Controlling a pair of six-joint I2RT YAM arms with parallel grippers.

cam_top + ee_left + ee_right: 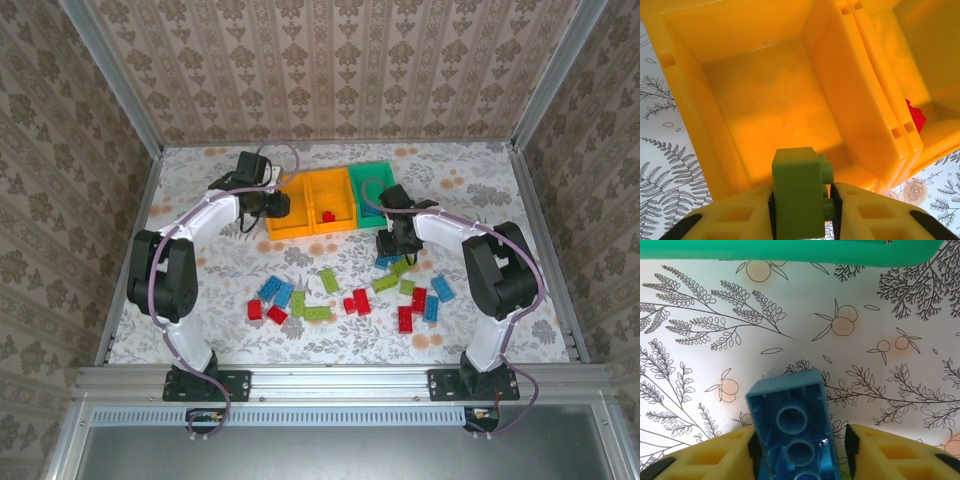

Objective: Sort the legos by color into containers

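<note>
Desk (470, 190), far centre: containers (345, 178), three in a left-to-right row.
Middle bin (330, 229): one lego (327, 215) inside.
Left bin (290, 233): left end effector (278, 205) above it, a second lego (797, 195) between its fingers.
Right bin (372, 168): right end effector (392, 243) just near of it, around a third lego (792, 425).
Remaining legos (355, 300): a blue one in the right bin, the others scattered nearer, between the arms.

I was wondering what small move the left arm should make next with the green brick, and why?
Probably open the left fingers and let the lime green brick drop: it appears to hang over the bare floor of the left orange bin, while the middle orange bin holds a red brick, so this bin seems free for green.
</note>
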